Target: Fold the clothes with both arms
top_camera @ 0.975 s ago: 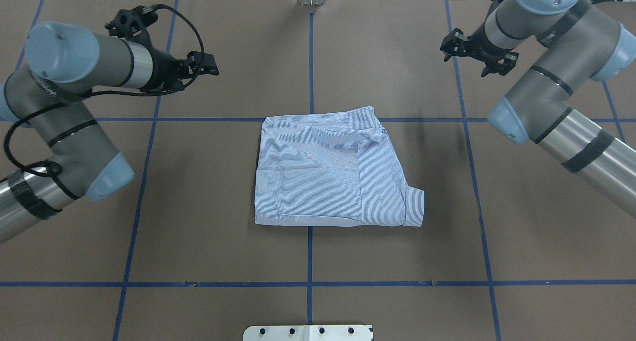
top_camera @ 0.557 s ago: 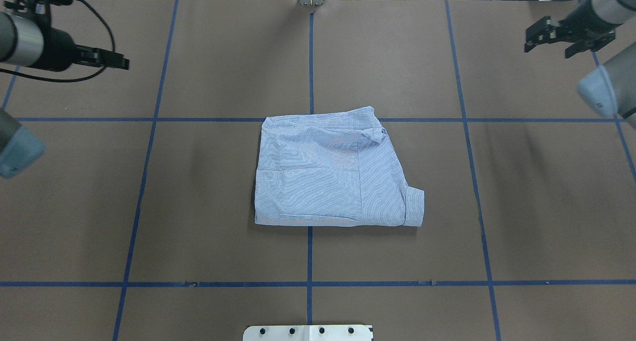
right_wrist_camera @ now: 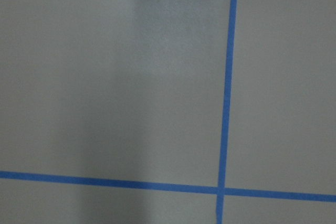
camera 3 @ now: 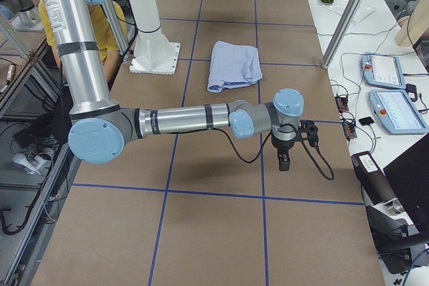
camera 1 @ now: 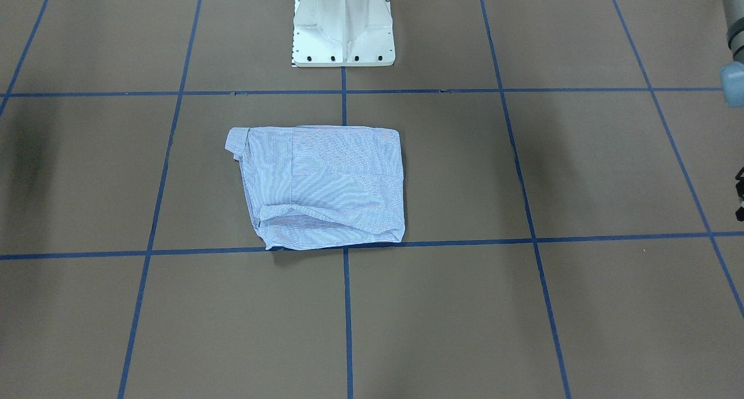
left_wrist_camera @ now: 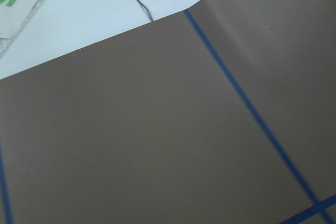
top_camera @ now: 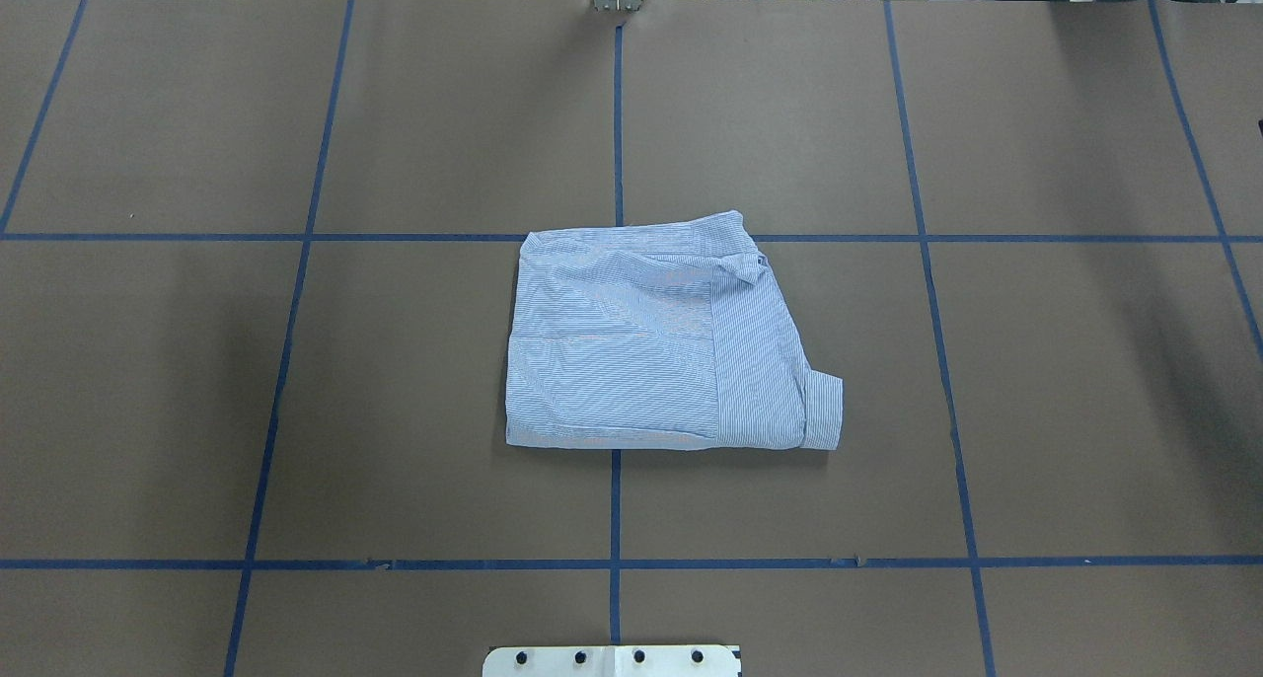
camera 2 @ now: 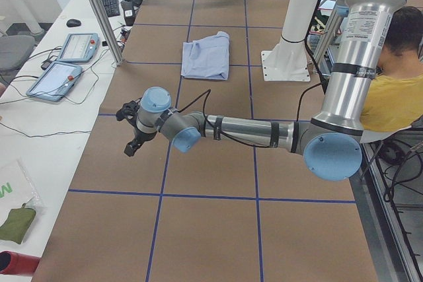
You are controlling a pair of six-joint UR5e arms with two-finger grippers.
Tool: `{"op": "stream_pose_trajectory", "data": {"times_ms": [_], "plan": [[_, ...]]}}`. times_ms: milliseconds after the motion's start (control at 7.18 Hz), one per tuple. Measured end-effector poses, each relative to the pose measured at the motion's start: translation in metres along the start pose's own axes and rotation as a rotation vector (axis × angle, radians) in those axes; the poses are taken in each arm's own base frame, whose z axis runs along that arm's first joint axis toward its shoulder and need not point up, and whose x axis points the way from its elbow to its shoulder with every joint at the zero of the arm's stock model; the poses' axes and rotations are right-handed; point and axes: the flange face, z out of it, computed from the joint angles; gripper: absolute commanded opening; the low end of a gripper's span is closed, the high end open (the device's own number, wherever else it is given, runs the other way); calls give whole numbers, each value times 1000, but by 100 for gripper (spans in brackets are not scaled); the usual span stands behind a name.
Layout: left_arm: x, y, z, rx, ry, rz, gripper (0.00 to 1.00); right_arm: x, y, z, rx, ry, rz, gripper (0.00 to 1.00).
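Two arms stretch out low over opposite ends of the desk (top_camera: 395, 114), well apart from the shirt (top_camera: 651, 351), which lies alone near the middle of the brown, blue-taped surface. The shirt (camera 1: 325, 184) is folded into a compact, roughly rectangular bundle, flat on the desk in front of the white pedestal (camera 1: 343, 21), and it straddles the central tape line, with its far edge along a cross line. A cuff (top_camera: 827, 411) sticks out at the corner nearest the robot on its right side, and the top layer shows soft creases near the far edge. From the desk's left end, the left arm (camera 2: 251, 130) reaches away from the robot, and the left tool (camera 2: 133, 142) hangs pointing down over bare desk near the edge. Only this side view shows it well, and it is open. From the right end, the right arm (camera 3: 181, 120) lies out the same way, and the right tool (camera 3: 285, 160) points down over a bare square. It is open too. Both wrist cameras show brown covering and blue tape. A person in a yellow top (camera 2: 396, 90) sits behind the robot, and two tablets (camera 2: 66, 61) lie on a side table.
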Motion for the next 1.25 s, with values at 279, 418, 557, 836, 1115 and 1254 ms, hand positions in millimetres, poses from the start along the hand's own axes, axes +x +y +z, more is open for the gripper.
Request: {"op": "stream_pose_trajectory", "data": {"times_ms": [279, 418, 557, 836, 1115, 1254], "plan": [[-21, 14, 0, -55, -6, -30, 99, 19, 14, 5, -78, 5, -17, 100], [-24, 20, 0, -68, -5, -42, 99, 24, 20, 9, -95, 1, -13, 100], [-26, 31, 0, -78, 1, -53, 99, 27, 24, 13, -103, 1, -7, 100], [-29, 58, 4, -99, 9, -74, 100, 31, 29, 17, -113, -6, 9, 100], [-27, 66, 3, -101, 23, -84, 100, 30, 32, 20, -122, -45, 21, 100], [-26, 64, 1, -98, 30, -86, 100, 31, 35, 22, -127, -59, 24, 100]]}}
